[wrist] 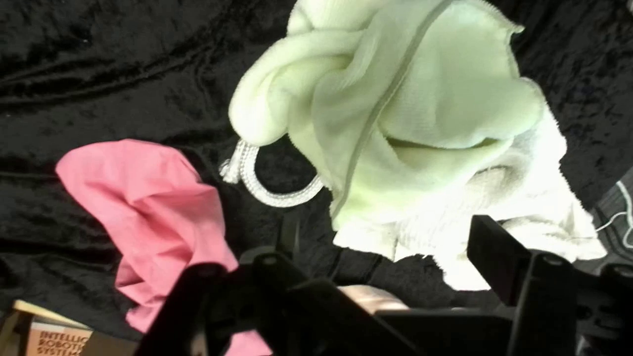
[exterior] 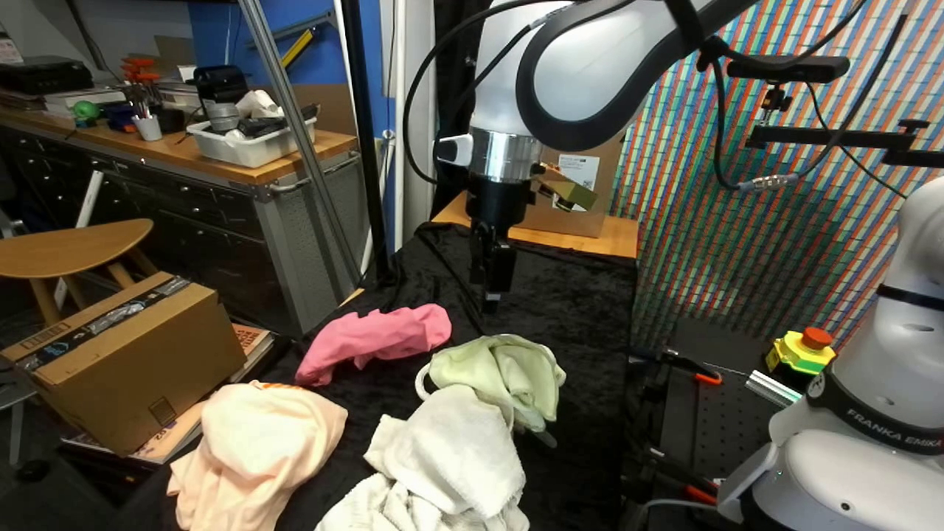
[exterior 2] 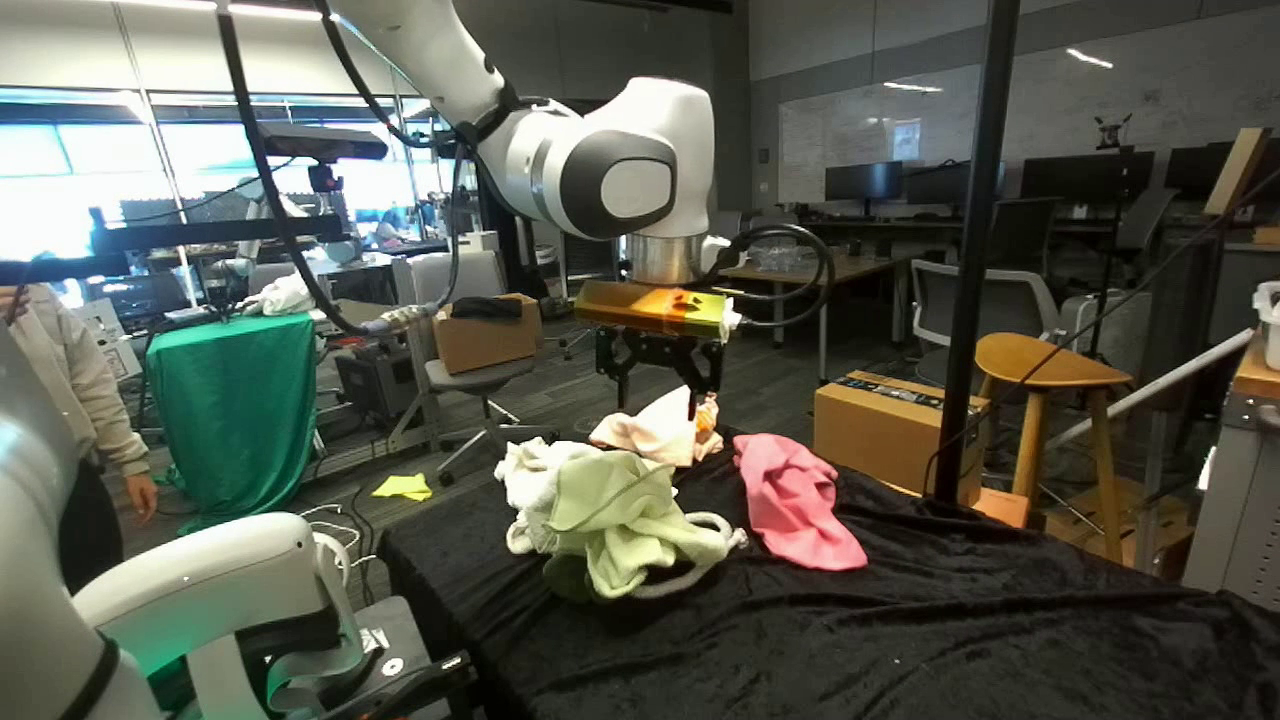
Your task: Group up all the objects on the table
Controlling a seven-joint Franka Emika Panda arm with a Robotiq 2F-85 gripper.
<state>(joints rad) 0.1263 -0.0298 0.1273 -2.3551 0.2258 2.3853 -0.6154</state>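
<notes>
- Overhead, the tool [exterior 2: 657, 402] hangs in the air above the desk [exterior: 582, 310]; its two fingers stand wide apart, as an exterior view and the wrist view show.
- Black on top and rumpled in places, the desk carries the task's things, some of them bunched together and some apart.
- Toward its right side, in an exterior view, the pale green cloth [exterior: 509, 369] sits in a crumpled heap.
- On the near side of that heap lies the white cloth [exterior: 457, 450], bunched up and touching it; from the wrist, the green one covers part of the white.
- A white cord [wrist: 277, 199] curls out from under the green cloth in a loop, on the side that faces the pink cloth [exterior: 376, 339].
- That pink cloth lies farther left, creased, with bare black desk between it and the green one.
- At the near left is the peach cloth [exterior: 254, 450], apart from the white cloth and just beside the pink one; I cannot tell whether those two touch.
- Left of the desk, a cardboard box [exterior: 133, 361] rests on books [exterior: 252, 343], and a wooden stool [exterior: 74, 247] stands beyond it.
- To the right, the arm's base [exterior: 855, 457] stands near a red button [exterior: 816, 338].
</notes>
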